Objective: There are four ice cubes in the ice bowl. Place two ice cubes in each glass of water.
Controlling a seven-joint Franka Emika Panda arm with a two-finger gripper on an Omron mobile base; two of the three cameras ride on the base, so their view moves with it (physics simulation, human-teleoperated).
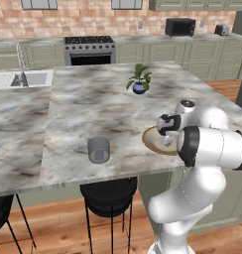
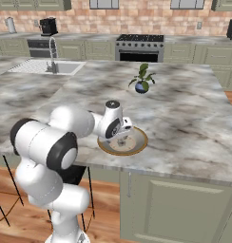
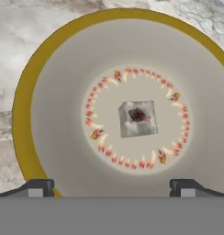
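Your gripper (image 3: 112,187) hangs open above the bowl (image 3: 49,114); one ice cube (image 3: 138,119) lies at its centre.

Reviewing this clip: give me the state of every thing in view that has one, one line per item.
gripper: open, poised above the ice bowl, holding nothing.
ice bowl: upright on the island counter, near the front edge.
ice cube: one lying at the bowl's centre, untouched.
glass of water: upright on the counter, apart from the bowl; contents too small to tell.
plant pot: upright, farther back.
faucet: no water seen running.
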